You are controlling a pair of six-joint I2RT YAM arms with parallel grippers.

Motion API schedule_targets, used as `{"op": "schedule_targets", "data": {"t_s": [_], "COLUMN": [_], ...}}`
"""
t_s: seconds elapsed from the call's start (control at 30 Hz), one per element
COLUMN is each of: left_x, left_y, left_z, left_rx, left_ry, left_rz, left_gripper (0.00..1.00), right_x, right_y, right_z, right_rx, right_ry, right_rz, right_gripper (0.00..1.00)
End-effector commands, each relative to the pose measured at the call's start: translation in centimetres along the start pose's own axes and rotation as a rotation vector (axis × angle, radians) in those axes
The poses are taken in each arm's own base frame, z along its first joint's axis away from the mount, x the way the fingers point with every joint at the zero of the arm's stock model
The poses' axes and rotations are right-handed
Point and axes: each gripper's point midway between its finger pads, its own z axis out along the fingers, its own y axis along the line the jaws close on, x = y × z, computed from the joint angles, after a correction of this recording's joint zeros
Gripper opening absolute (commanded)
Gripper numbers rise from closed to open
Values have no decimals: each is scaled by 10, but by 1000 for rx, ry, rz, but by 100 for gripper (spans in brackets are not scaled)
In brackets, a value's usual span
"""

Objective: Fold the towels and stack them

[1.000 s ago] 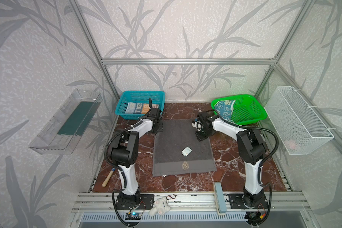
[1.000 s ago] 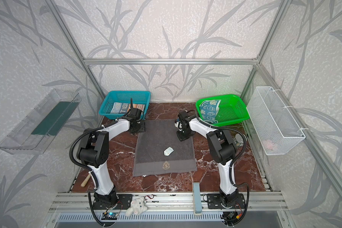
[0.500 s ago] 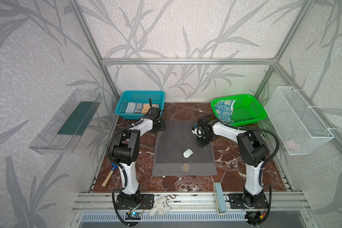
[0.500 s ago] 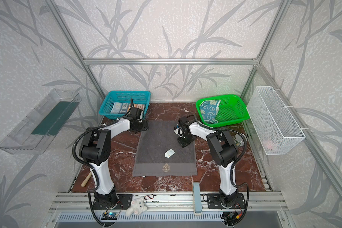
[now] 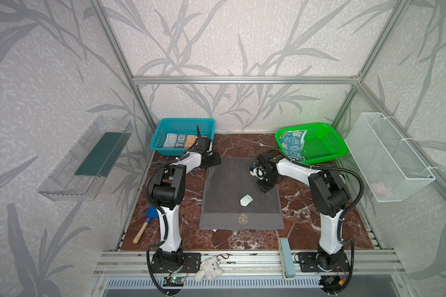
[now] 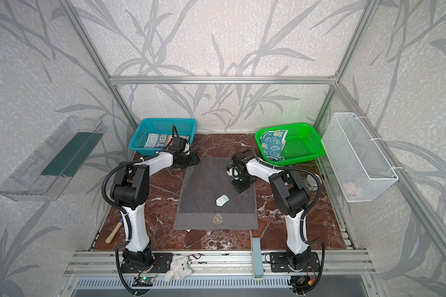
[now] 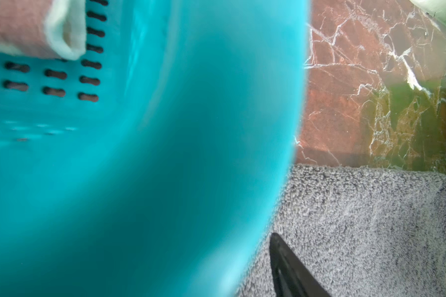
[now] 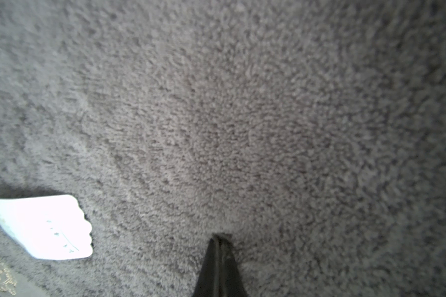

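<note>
A dark grey towel (image 5: 232, 185) with a gold crest lies flat mid-table, a white tag (image 5: 246, 200) on it. My right gripper (image 5: 264, 189) is shut, its tips pressed down on the pile (image 8: 220, 237) near the towel's right edge. My left gripper (image 5: 215, 162) sits low at the towel's far left corner, against the blue basket (image 5: 183, 123). In the left wrist view only one finger (image 7: 289, 267) shows, well off-centre on the grey towel (image 7: 358, 218), so the jaws stand apart. The orange and blue lettered towel (image 5: 182, 140) lies in the blue basket. The teal bunny towel (image 5: 292, 144) lies in the green basket (image 5: 327, 151).
A wire basket (image 5: 392, 159) hangs on the right wall and a clear tray (image 5: 85, 159) on the left wall. A toy shovel (image 5: 146, 223) lies front left. A blue-grey block (image 5: 285, 254) and a white plush toy (image 5: 207, 270) sit on the front rail.
My shut right gripper has slid along the grey towel's right side toward the front. The left gripper has shifted right near the far left corner, its jaws narrowing slightly.
</note>
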Motion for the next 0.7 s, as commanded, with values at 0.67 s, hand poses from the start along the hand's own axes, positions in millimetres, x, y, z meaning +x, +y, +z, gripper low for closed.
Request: {"op": "schedule_targets", "data": {"t_s": [0.67], "left_x": [-20], "left_y": [4], "left_z": [-66], "left_rx": [-64], "left_ry": [-196], "left_rz": [21], "left_gripper": [60], "right_x": [44], "right_y": [-14], "right_z": [15], "right_rx": [61], "right_ry": [146], "right_rz": [-6], "right_gripper": [0]}}
